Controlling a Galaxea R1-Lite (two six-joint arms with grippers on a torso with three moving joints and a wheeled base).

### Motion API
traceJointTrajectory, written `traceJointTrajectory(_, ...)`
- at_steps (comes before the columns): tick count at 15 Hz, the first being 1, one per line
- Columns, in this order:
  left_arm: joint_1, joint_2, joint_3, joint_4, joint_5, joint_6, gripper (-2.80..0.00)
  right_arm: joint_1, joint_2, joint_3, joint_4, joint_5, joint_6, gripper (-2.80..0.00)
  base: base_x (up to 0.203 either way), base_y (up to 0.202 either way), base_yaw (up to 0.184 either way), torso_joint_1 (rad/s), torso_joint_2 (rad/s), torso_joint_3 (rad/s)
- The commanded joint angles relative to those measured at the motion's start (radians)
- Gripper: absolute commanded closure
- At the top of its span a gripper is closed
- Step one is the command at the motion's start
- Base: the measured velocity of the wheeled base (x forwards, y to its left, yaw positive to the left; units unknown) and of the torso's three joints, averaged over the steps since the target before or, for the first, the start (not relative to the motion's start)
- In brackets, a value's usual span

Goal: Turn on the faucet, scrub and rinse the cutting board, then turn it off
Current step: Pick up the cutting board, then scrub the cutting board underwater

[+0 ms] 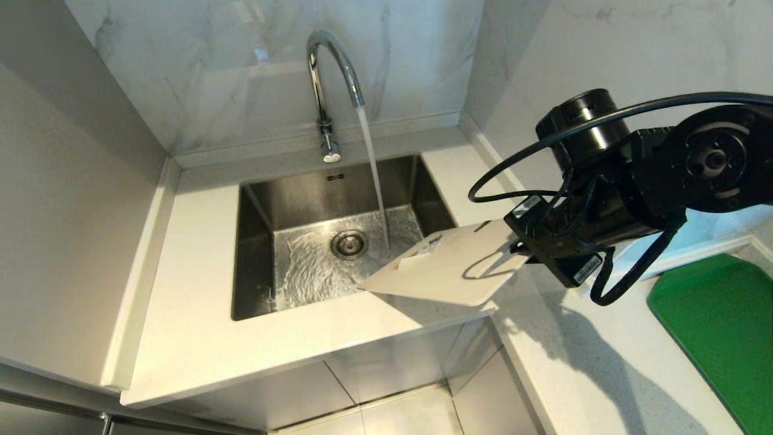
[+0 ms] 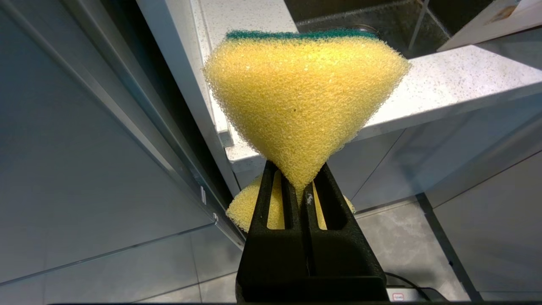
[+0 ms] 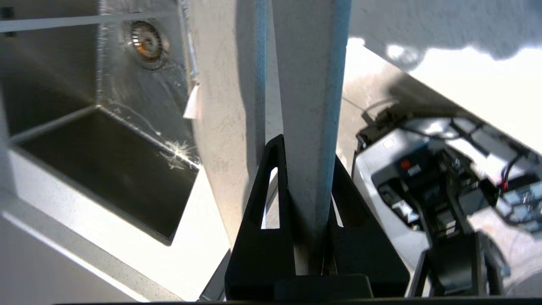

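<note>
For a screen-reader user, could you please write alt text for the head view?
The right pincer holds the cutting board tilted over the sink corner, beside water streaming from the faucet. A green mat lies on the counter.

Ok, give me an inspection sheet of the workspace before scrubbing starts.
Surface: white speckled countertop around the steel sink.
Job's things: chrome gooseneck faucet running; pale beige cutting board held tilted over the sink's corner.
Clutter: dark green mat on the counter.
Grippers: right gripper shut on the board's edge; left gripper above counter height, pinching a yellow sponge.
Cables: black cable looping off the right arm.
Surroundings: marble wall.
</note>
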Motion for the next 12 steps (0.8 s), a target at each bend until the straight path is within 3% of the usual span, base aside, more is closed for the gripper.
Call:
traceJointTrajectory(1, 0.0, -0.001, 0.0, 0.0, 0.0, 0.0, 0.0, 0.0, -0.028, -0.019, 0.002, 0.003, -0.057, 0.0, 0.0, 0.0, 0.0, 0.0, 0.0, 0.0)
traceJointTrajectory(12, 0.0, 0.0, 0.0, 0.0, 0.0, 0.0, 0.0, -0.015, -0.003, -0.167, 0.001, 0.036, -0.176, 0.0, 0.0, 0.0, 0.0, 0.0, 0.0, 0.0)
